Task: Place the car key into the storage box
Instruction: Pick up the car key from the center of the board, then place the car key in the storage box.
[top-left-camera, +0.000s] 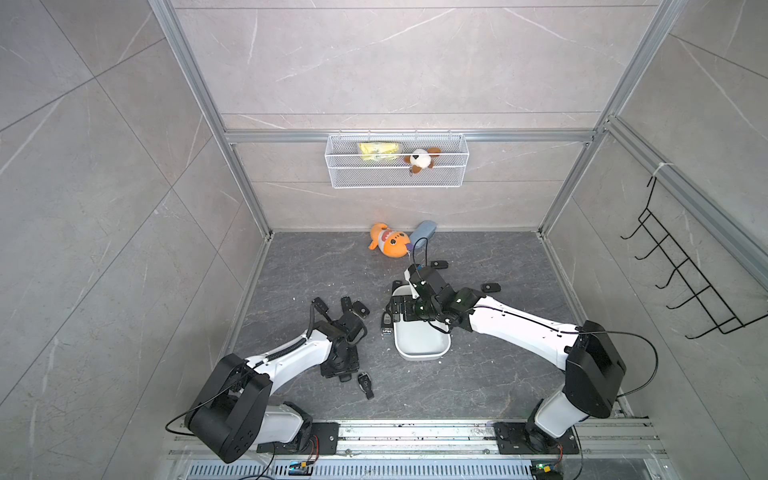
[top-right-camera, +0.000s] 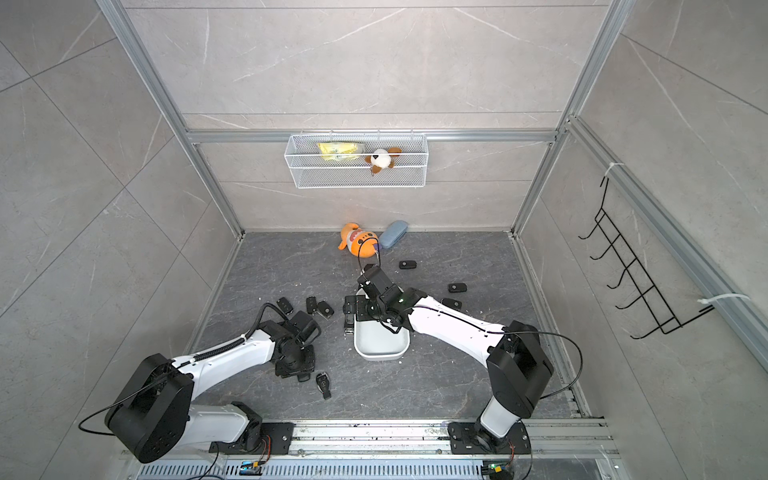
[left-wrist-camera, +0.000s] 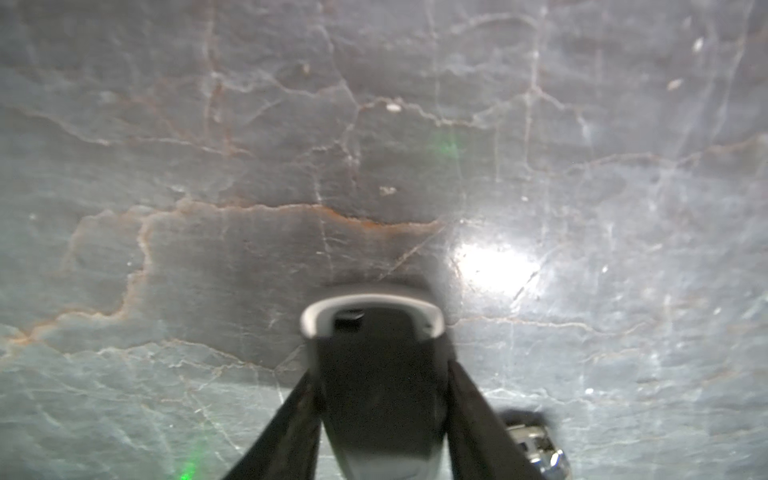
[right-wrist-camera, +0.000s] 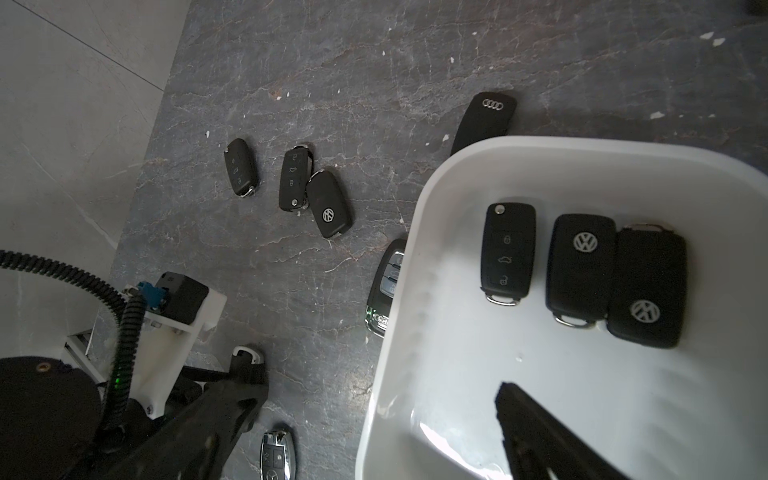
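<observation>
**Key in left gripper, box at mid-table**

Far left: the wall meets the table (top-left-camera: 291, 266) along a metal rail. Just inside that edge lies a cluster of three loose keys (right-wrist-camera: 291, 178), two of them touching.

Nearer the front, the left gripper (left-wrist-camera: 380, 370) points down. Its fingers (left-wrist-camera: 299, 415) press on both flanks of the car key (left-wrist-camera: 376, 415), clamping it. The key's silver-looped end faces away from the front edge. Cannot tell whether it touches the surface. A chrome-trimmed key (top-left-camera: 365, 384) lies just beside the left gripper, toward the front edge.

A strip of bare table runs between that gripper and the storage box (top-left-camera: 422, 355).

The box sits mid-table, well apart from the held key, and its front rim stands free. One key (right-wrist-camera: 386, 286) lies tight against its outer wall. A four-ring key (right-wrist-camera: 484, 120) pokes out from behind the far corner. Three boxed keys (right-wrist-camera: 579, 266) lie side by side inside, two of them touching.

The right gripper (top-left-camera: 392, 311) hangs over the box's far half, jaws spread wide with nothing between them. One finger (right-wrist-camera: 540, 424) is above the box floor.

Right of the box, two stray keys (top-left-camera: 490, 286) lie apart on open table, short of the right wall's rail.
</observation>
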